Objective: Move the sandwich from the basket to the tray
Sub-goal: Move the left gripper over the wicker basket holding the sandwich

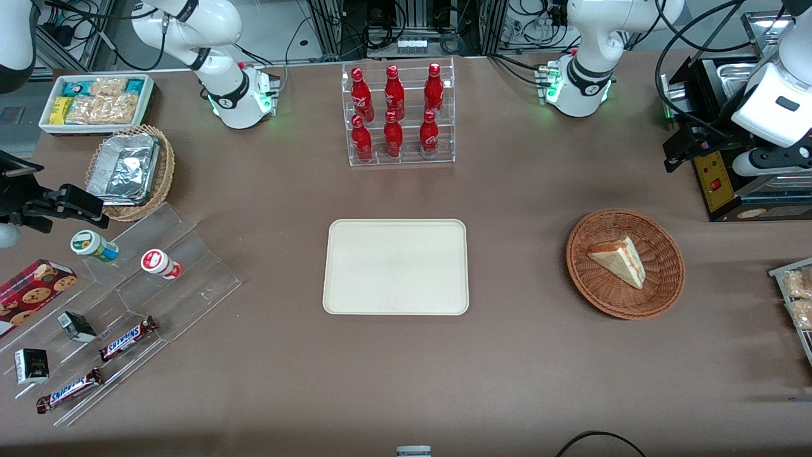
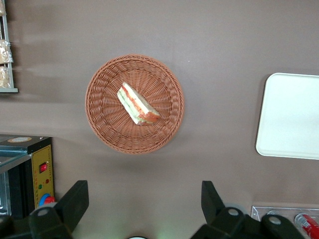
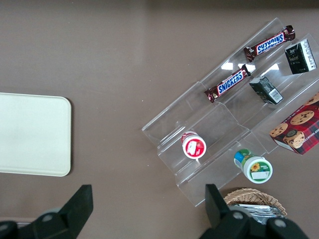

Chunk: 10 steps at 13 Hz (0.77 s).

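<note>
The sandwich (image 1: 618, 259), a pale bread wedge with red and green filling on its cut edge, lies in the round reddish-brown wicker basket (image 1: 660, 289). It also shows in the left wrist view (image 2: 137, 104), inside the basket (image 2: 102, 119). The cream tray (image 1: 396, 266) lies flat and bare at the table's middle, and its edge shows in the left wrist view (image 2: 289, 115). My left gripper (image 1: 684, 147) hangs high above the table, farther from the front camera than the basket. It is open and holds nothing (image 2: 144, 191).
A black machine (image 1: 742, 158) stands by the gripper at the working arm's end. A clear rack of red bottles (image 1: 398, 114) stands farther back than the tray. A stepped clear shelf with snacks (image 1: 120, 317), a tan foil basket (image 1: 130, 171) and a white snack bin (image 1: 95, 101) lie toward the parked arm's end.
</note>
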Tool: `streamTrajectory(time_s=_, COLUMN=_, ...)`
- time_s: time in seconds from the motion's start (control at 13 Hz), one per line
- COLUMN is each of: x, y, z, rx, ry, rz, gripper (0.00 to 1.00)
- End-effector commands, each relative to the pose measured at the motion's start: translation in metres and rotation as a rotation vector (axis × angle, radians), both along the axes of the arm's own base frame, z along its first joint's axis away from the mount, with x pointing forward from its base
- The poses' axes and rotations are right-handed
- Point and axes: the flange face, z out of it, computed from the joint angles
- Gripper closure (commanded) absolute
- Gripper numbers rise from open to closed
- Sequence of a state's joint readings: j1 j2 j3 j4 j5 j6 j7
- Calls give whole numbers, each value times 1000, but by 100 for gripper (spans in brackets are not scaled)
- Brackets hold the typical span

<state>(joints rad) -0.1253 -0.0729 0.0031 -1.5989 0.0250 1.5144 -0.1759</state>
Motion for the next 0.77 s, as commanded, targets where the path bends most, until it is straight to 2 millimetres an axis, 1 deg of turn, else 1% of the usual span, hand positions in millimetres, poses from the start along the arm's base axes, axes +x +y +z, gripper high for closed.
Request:
streamTrajectory(time_s=0.0, x=6, y=-3, z=6, rx=-5, ry=3, rz=-6, gripper=0)
streamTrajectory(time_s=0.08, x=7, y=-4, z=8, rx=-29, ry=4, rz=-3, gripper=0)
streamTrajectory(time_s=0.23, x=7, y=-1, z=6, rx=-31, ry=15, rz=-3, gripper=0)
streamTrajectory(time_s=0.38, x=8, y=7, z=-1, rx=-20, ry=31, rz=16, gripper=0)
streamTrajectory(time_s=0.54, x=12, y=14, z=-16, rx=-12, ry=59, rz=53, gripper=0)
streamTrajectory(time_s=0.62, x=17, y=19, z=-29, rx=-7, ry=79, rz=96, gripper=0)
streamTrajectory(time_s=0.69, x=26, y=31, z=-43, rx=-3, ry=98, rz=162, gripper=0)
